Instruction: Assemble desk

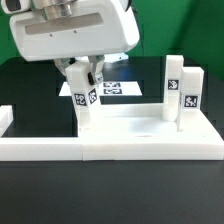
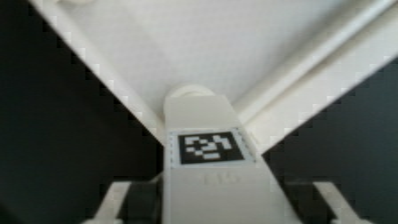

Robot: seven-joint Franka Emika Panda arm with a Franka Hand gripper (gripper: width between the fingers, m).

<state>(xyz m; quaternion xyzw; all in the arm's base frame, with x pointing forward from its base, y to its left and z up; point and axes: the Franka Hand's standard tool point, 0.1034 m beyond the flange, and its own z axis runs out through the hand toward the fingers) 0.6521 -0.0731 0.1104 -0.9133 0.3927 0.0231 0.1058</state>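
The white desk top (image 1: 150, 143) lies on the black table with its raised rim up. One square leg (image 1: 86, 108) with a black-and-white tag is held tilted at its corner on the exterior view's left. Two more tagged legs (image 1: 173, 88) (image 1: 192, 95) stand at the right end. My gripper (image 1: 85, 80) hangs over the left leg, gripping its top. In the wrist view the leg (image 2: 210, 150) rises between my fingers (image 2: 121, 200). My gripper (image 2: 221, 208) is closed on the leg there. Past the leg lies the desk top (image 2: 125, 60).
A long low white border rail (image 1: 40, 150) runs along the table's near side on the exterior view's left, butting against the desk top. The marker board (image 1: 122, 89) lies flat behind the desk top. The arm's white housing (image 1: 70, 30) fills the upper left.
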